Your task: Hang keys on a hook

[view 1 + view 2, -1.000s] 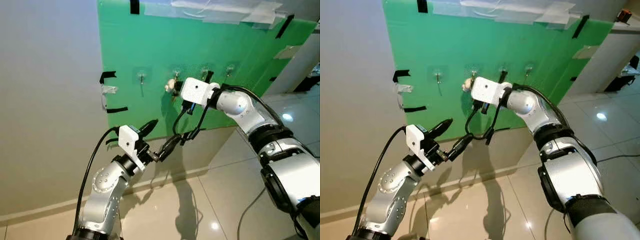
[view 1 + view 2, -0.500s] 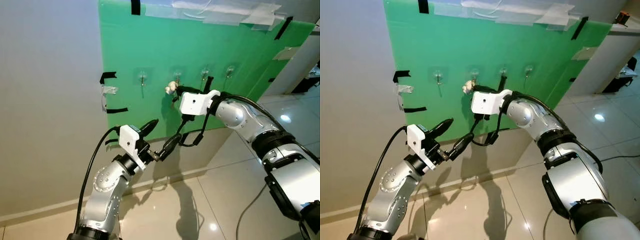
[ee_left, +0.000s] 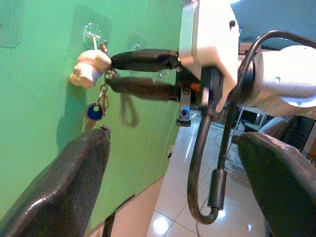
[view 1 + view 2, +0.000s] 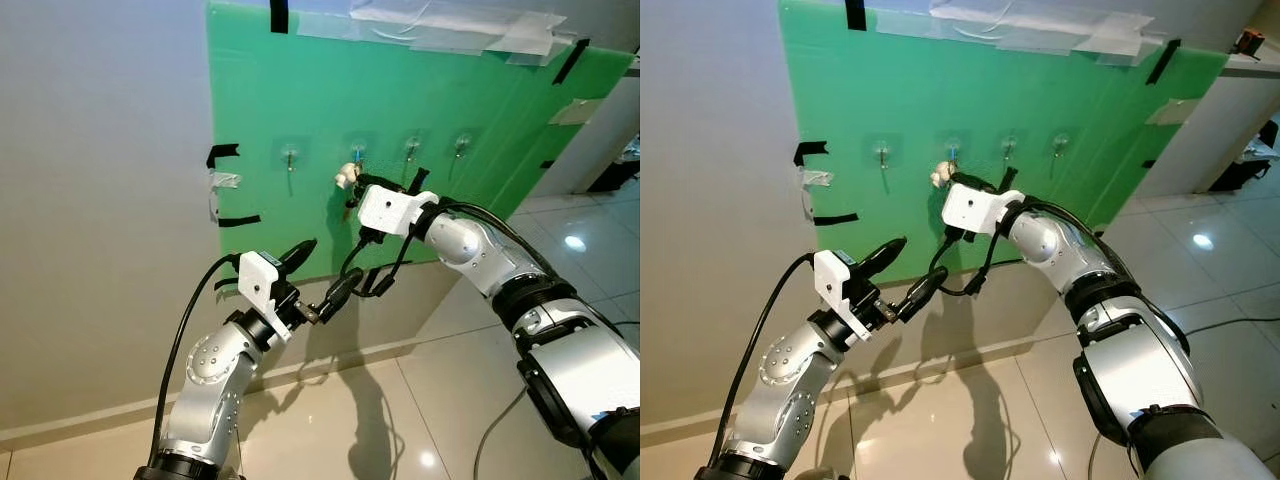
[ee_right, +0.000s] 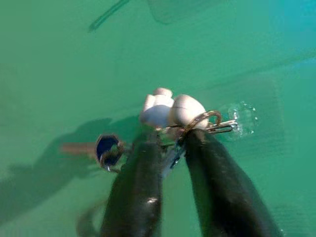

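Nearest my camera, the left gripper (image 4: 322, 282) hangs idle below the work, its two black fingers (image 3: 59, 192) spread wide apart and holding nothing, raised in front of the grey wall (image 4: 100, 200). Beyond it, my right arm reaches across to the green board (image 4: 330, 90) taped to that wall, where a row of four clear hooks is stuck. The right gripper (image 5: 170, 148) sits at the second hook (image 5: 239, 118) from the left, its fingers drawn close together on the keys (image 5: 106, 148), pinching the bunch just under its white charm (image 3: 89, 66). The metal key ring (image 5: 207, 121) is right at the hook's clear prong, though I cannot tell whether it has gone over it. A blue-capped key (image 3: 95, 111) dangles below the charm against the board. Black tape strips (image 4: 225, 155) mark the board's edge, with tiled floor (image 4: 400, 420) beneath.
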Controlling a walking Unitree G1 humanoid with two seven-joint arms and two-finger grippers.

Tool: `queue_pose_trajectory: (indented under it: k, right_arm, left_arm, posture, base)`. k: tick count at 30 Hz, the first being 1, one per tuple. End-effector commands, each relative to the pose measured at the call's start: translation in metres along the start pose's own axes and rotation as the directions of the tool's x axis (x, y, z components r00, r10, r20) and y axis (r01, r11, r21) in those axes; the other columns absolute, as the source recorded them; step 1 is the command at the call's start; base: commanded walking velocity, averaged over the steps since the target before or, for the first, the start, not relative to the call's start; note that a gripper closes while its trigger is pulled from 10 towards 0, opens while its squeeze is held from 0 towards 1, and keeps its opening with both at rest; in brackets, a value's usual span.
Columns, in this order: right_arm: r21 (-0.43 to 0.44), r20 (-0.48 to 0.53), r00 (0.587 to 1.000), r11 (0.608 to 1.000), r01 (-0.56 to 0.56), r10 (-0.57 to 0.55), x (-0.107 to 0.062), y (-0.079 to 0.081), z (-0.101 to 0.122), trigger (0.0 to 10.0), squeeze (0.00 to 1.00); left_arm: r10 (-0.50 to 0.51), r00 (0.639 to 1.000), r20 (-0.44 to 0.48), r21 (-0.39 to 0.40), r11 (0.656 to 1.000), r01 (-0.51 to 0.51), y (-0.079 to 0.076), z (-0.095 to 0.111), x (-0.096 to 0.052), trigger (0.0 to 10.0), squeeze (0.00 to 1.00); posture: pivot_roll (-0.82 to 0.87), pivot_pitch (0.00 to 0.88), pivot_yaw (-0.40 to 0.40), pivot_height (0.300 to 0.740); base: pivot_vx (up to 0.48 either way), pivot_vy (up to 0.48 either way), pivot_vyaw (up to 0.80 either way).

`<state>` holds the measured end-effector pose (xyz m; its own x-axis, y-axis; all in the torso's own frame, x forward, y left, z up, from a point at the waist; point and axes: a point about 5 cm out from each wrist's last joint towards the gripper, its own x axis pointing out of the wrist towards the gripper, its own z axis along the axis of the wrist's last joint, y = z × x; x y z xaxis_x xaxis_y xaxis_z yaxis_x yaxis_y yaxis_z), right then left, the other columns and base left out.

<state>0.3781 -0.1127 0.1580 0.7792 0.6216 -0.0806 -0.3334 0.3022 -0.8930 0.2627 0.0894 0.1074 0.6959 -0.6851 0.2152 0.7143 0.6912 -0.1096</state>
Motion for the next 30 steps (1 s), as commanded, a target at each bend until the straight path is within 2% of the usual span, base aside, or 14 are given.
queue_pose_trajectory:
  k: [1, 4, 7, 14, 18, 19, 20, 21, 23, 25, 26, 27, 28, 30]
  right_arm:
    - [-0.097, -0.021, 1.0, 0.995, -0.002, -0.001, -0.005, -0.003, -0.007, 10.0, 1.0]
    - [-0.242, -0.012, 0.999, 0.97, 0.03, -0.034, -0.008, -0.008, -0.009, 10.0, 1.0]
    - [-0.304, 0.007, 0.997, 0.949, 0.081, -0.083, -0.01, -0.016, -0.009, 10.0, 1.0]
    - [-0.391, 0.046, 0.97, 0.889, 0.238, -0.239, -0.019, -0.03, -0.015, 10.0, 1.0]
    - [-0.357, 0.038, 0.966, 0.899, 0.253, -0.257, -0.02, -0.028, -0.016, 10.0, 1.0]
    - [-0.227, -0.003, 0.952, 0.928, 0.297, -0.305, -0.022, -0.029, -0.018, 10.0, 1.0]
    - [0.129, -0.116, 0.926, 0.919, 0.373, -0.36, -0.023, -0.025, -0.025, 10.0, 1.0]
    - [0.129, -0.116, 0.926, 0.919, 0.373, -0.36, -0.023, -0.025, -0.025, 10.0, 1.0]
    - [0.347, -0.162, 0.913, 0.844, 0.409, -0.376, -0.024, -0.018, -0.027, 10.0, 1.0]
    - [0.517, -0.201, 0.915, 0.755, 0.403, -0.351, -0.026, -0.001, -0.029, 10.0, 1.0]
    - [0.636, -0.228, 0.918, 0.664, 0.394, -0.325, -0.029, 0.014, -0.031, 10.0, 1.0]
    - [0.636, -0.228, 0.918, 0.664, 0.394, -0.325, -0.029, 0.014, -0.031, 10.0, 1.0]
    - [0.682, -0.238, 0.919, 0.619, 0.39, -0.315, -0.03, 0.021, -0.031, 10.0, 1.0]
    - [0.842, -0.274, 0.909, 0.378, 0.385, -0.315, -0.035, 0.035, -0.03, 10.0, 1.0]
  left_arm:
    - [-0.014, 1.0, -0.001, 0.004, 1.0, 0.014, -0.003, 0.0, 0.003, 10.0, 0.0]
    - [-0.016, 1.0, -0.001, 0.003, 1.0, 0.016, -0.003, 0.0, 0.004, 10.0, 0.0]
    - [-0.017, 1.0, -0.001, 0.002, 1.0, 0.017, -0.003, 0.0, 0.004, 10.0, 0.0]
    - [-0.02, 1.0, -0.002, 0.004, 1.0, 0.02, -0.003, 0.0, 0.006, 10.0, 0.0]
    - [-0.021, 1.0, -0.002, 0.005, 1.0, 0.021, -0.002, 0.0, 0.006, 10.0, 0.0]
    - [-0.021, 1.0, -0.003, 0.005, 1.0, 0.021, -0.002, 0.0, 0.006, 10.0, 0.0]
    - [-0.018, 1.0, -0.01, 0.006, 1.0, 0.018, -0.002, -0.001, 0.006, 10.0, 0.0]
    - [-0.018, 1.0, -0.01, 0.006, 1.0, 0.018, -0.002, -0.001, 0.006, 10.0, 0.0]
    - [0.01, 1.0, -0.019, 0.005, 1.0, -0.009, 0.001, -0.001, 0.006, 10.0, 0.0]
    - [0.062, 0.998, -0.028, -0.007, 0.998, -0.063, 0.01, -0.001, 0.003, 10.0, 0.0]
    - [0.106, 0.993, -0.043, -0.01, 0.994, -0.107, 0.017, -0.002, 0.0, 10.0, 0.0]
    - [0.106, 0.993, -0.043, -0.01, 0.994, -0.107, 0.017, -0.002, 0.0, 10.0, 0.0]
    - [0.123, 0.991, -0.052, -0.008, 0.992, -0.124, 0.02, -0.002, -0.001, 10.0, 0.0]
    - [0.197, 0.977, -0.087, -0.004, 0.98, -0.198, 0.03, -0.005, -0.006, 10.0, 0.0]
  posture:
    - [0.18, 0.0, -0.148, 0.74]
    - [0.17, 0.0, -0.147, 0.74]
    - [0.17, 0.0, -0.146, 0.74]
    - [0.16, 0.0, -0.143, 0.74]
    - [0.16, 0.0, -0.143, 0.74]
    - [0.16, 0.0, -0.143, 0.74]
    - [0.16, 0.0, -0.143, 0.74]
    - [0.16, 0.0, -0.143, 0.74]
    - [0.16, 0.0, -0.143, 0.74]
    - [0.15, 0.0, -0.139, 0.74]
    - [0.15, 0.0, -0.136, 0.74]
    - [0.15, 0.0, -0.136, 0.74]
    - [0.15, 0.0, -0.134, 0.74]
    - [0.14, 0.0, -0.12, 0.74]
  base:
    - [0.0, 0.0, 0.0]
    - [0.0, 0.0, 0.0]
    - [0.0, 0.0, 0.0]
    - [0.0, 0.0, 0.0]
    - [0.0, 0.0, 0.0]
    - [0.0, 0.0, 0.0]
    - [0.0, 0.0, 0.0]
    - [0.0, 0.0, 0.0]
    - [0.0, 0.0, 0.0]
    - [0.0, 0.0, 0.0]
    - [0.0, 0.0, 0.0]
    - [0.0, 0.0, 0.0]
    - [0.0, 0.0, 0.0]
    - [0.0, 0.0, 0.0]
